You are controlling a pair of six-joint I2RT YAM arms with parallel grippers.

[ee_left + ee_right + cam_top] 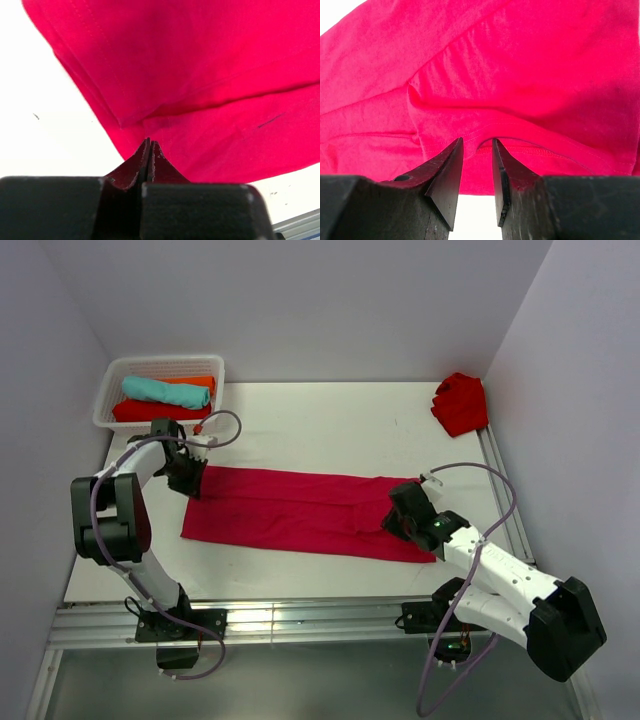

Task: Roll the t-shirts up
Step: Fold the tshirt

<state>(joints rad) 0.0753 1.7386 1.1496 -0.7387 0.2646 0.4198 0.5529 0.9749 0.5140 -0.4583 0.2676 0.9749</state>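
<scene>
A raspberry-crimson t-shirt [300,512], folded into a long flat strip, lies across the white table. My left gripper [192,483] is at the strip's left edge. In the left wrist view it [150,142] is shut, its tips meeting on the t-shirt [200,75] right at the hem. My right gripper [397,520] hovers over the strip's right end. In the right wrist view it [477,145] stands open. The tips rest at the stitched hem of the t-shirt [520,75], and bare table shows between the fingers.
A white basket [108,400] at the back left holds a rolled teal shirt [165,391], an orange one [205,382] and a scarlet one [160,412]. A crumpled red shirt [461,403] lies at the back right. Metal rails [300,620] edge the table.
</scene>
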